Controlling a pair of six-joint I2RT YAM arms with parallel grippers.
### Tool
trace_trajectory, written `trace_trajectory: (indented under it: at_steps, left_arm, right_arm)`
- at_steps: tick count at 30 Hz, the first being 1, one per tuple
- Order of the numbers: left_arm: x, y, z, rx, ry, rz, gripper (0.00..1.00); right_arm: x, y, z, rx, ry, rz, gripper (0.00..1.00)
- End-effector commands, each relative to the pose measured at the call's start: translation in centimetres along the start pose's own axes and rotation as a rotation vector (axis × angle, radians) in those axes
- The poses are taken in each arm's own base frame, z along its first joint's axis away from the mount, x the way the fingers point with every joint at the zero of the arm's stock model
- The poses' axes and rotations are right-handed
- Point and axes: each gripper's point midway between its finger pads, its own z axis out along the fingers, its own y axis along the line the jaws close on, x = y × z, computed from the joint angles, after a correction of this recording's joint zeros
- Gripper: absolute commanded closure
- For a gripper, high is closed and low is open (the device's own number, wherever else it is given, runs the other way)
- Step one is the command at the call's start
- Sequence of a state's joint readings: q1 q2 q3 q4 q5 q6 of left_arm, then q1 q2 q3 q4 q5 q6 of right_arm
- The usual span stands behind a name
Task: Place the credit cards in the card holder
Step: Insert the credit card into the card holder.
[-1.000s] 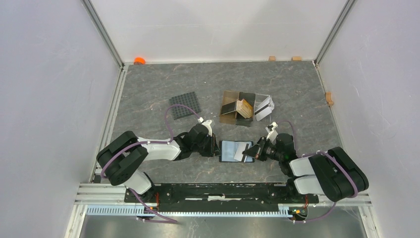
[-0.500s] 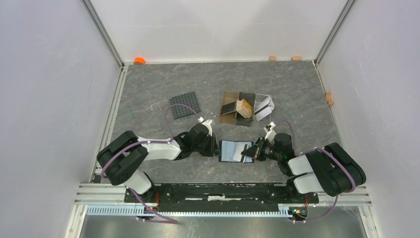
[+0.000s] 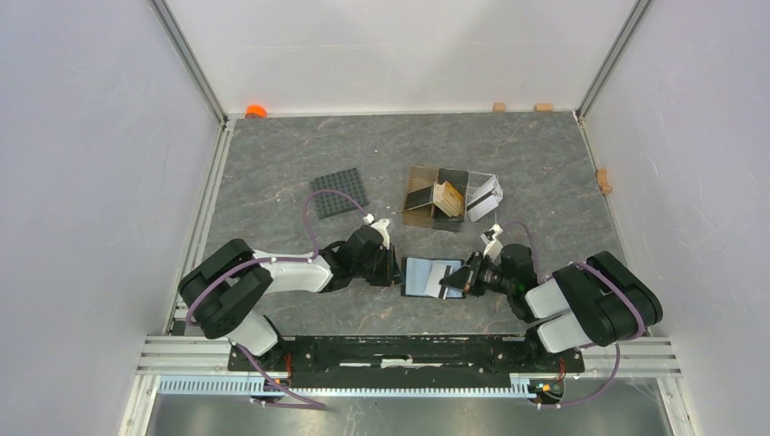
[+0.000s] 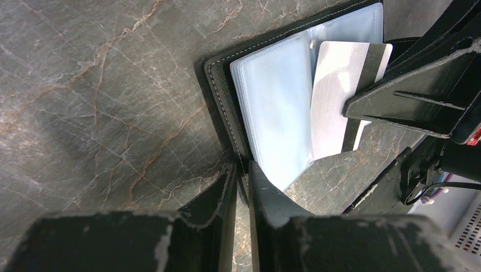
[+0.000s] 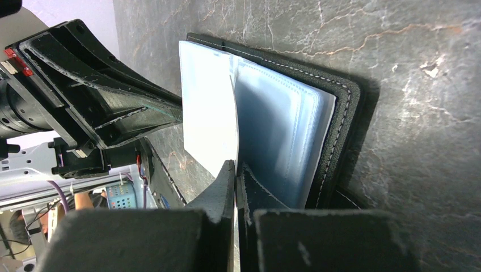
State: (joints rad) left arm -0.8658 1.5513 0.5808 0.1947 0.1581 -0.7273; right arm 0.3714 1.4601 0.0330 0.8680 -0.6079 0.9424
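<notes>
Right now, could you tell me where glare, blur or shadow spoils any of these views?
Top external: evenly lit and sharp, with soft shadows only. Left wrist: the left gripper blurs toward the lens, and the clear sleeves of the card holder glare pale. Right wrist: the right gripper is blurred too, and the card is washed out white.

No readable txt or logos are showing anywhere; card at 1 o'clock in left wrist view is showing only a dark stripe.
</notes>
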Motion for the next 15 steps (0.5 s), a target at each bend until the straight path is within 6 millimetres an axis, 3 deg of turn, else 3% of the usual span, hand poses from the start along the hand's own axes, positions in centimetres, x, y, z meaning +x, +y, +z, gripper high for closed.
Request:
trace_trajectory:
  at_steps: [1, 15]
  left_arm:
    - [2.6, 3.8, 0.3, -0.137, 0.085, 0.05, 0.79]
    - [2.4, 3.6, 0.5, -0.128, 0.09, 0.082, 0.81]
  right_arm:
    - [2.0, -1.6, -0.2, 0.06, 0.071, 0.032, 1.0]
    - [2.9, -2.1, 0.1, 0.081, 0.135, 0.072, 1.0]
